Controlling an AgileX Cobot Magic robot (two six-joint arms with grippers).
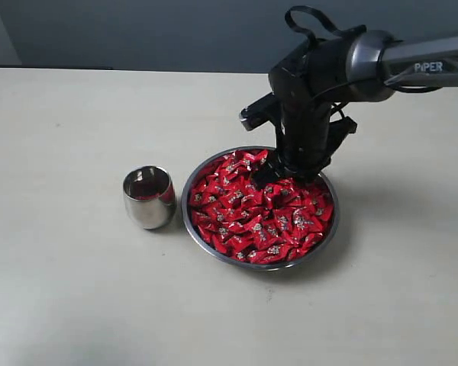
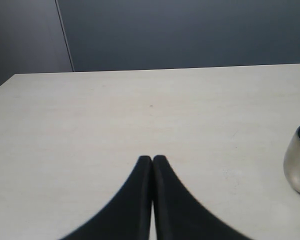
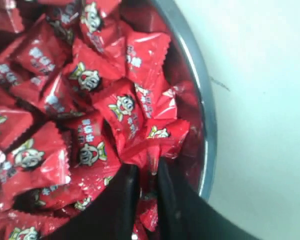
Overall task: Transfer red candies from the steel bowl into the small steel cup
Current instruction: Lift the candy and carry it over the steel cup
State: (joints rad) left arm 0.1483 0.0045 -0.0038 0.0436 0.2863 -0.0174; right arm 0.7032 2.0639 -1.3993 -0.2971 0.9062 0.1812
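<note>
On the pale desk (image 1: 61, 290) the small steel cup (image 1: 149, 200) stands just beside the steel bowl (image 1: 185, 217), with some red showing inside it. The bowl is heaped with red candies (image 1: 252, 221), their wrappers printed with a cartoon face and white characters. The right gripper (image 3: 146, 172) is down among them, pinched on one wrapper. Its arm (image 1: 428, 67) reads PIPER. The left gripper (image 2: 152, 162) is pressed together above the desk, well away from the cup.
</note>
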